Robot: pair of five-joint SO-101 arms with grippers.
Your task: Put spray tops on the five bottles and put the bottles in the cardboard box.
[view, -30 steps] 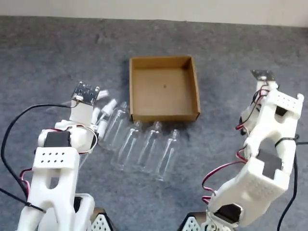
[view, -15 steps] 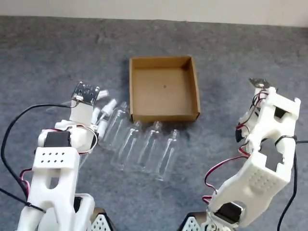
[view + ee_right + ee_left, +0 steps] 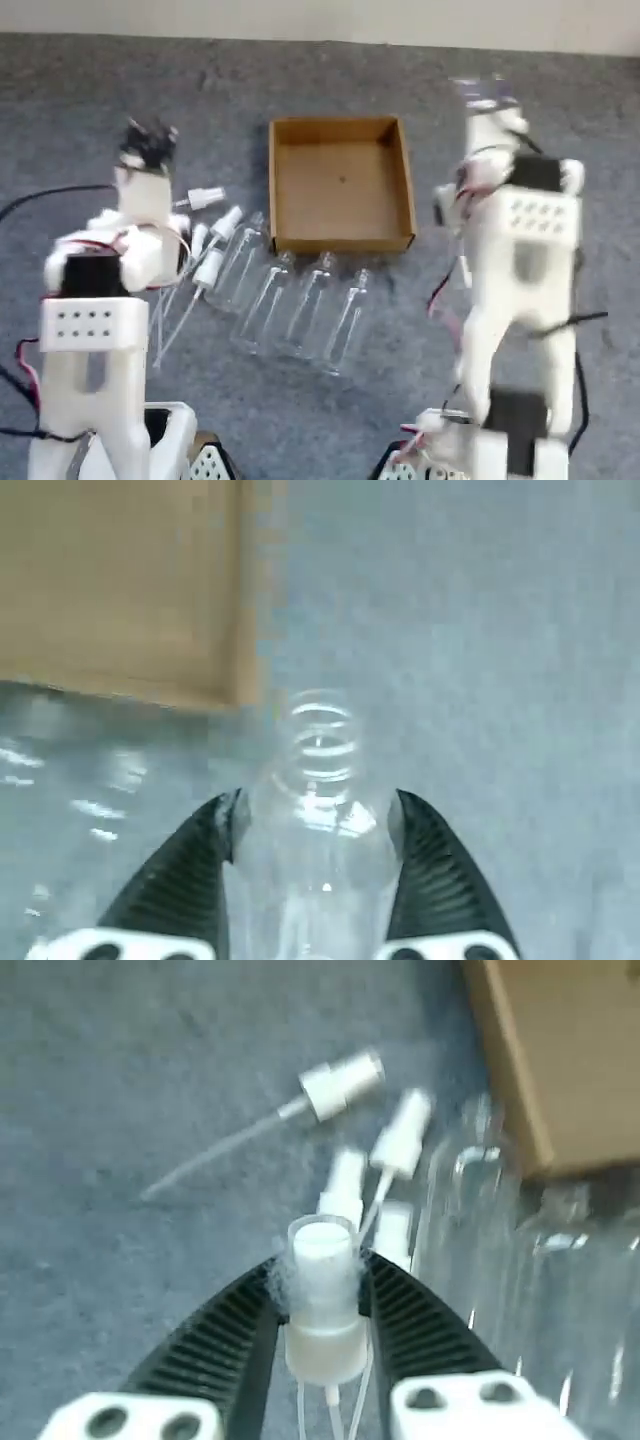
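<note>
Cardboard box [image 3: 340, 241] open upward; 4 bottles [image 3: 308, 305] lie along its near wall, loose spray tops [image 3: 226, 221] beside them; bare carpet [image 3: 300, 75] borders its far side.

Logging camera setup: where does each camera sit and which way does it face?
High view: fixed above the table, looking down on the cardboard box, bottles, both arms.
Left wrist view: on the left arm, facing past the left tool gripping a spray top.
Right wrist view: on the right arm, facing past the right tool gripping a bottle.
Shared: all see the box.
</note>
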